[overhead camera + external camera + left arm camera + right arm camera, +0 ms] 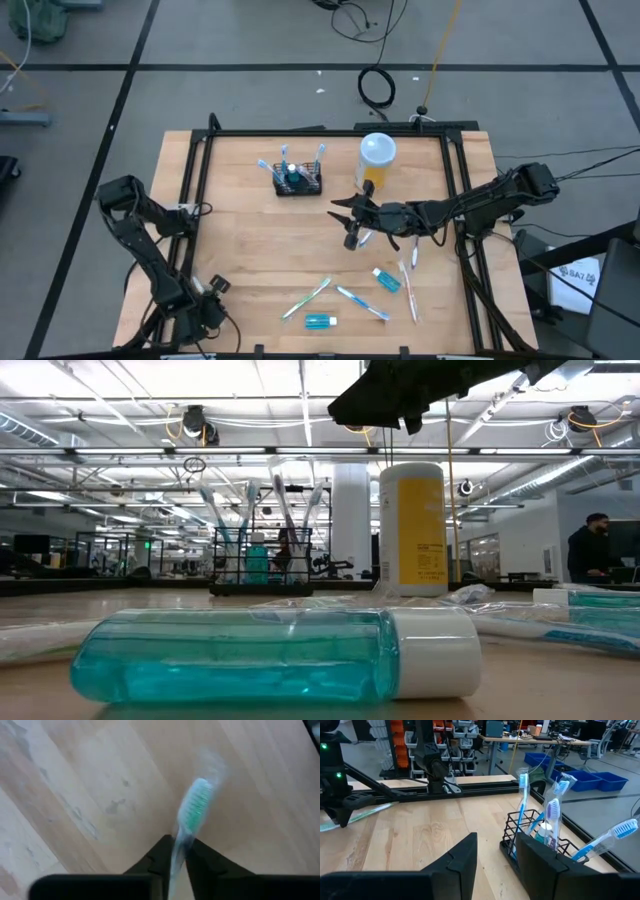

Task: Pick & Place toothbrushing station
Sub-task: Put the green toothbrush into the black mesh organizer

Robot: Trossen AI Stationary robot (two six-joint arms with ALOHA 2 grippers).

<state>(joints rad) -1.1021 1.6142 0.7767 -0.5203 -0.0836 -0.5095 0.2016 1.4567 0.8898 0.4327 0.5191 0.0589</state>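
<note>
From above, the toothbrushing station, a small black slatted wire rack holding upright blue-and-white toothbrushes and a teal bottle, stood on the light wooden table toward its far side, left of centre. Just to its right stood a tall white-and-yellow container with a white lid. The right gripper hovered near the table's middle, in front of that container and to the right of the rack, its fingers spread with nothing between them. The left gripper was low at the near left corner; from this angle its grip could not be made out. Three loose toothbrushes and two small teal mouthwash bottles lay along the near edge.

At table height, one teal bottle with a white cap lay on its side in the foreground. The rack stood behind it at left, the container at right, and a dark gripper hung above the container. A person stood in the room at far right.

The left wrist camera showed that arm's fingers closed on the clear handle of a green-bristled toothbrush, low over the bare wood.

The right wrist camera showed its own fingers apart and empty, with the rack just beyond the tips. Across the table, the left arm held the green toothbrush.
</note>
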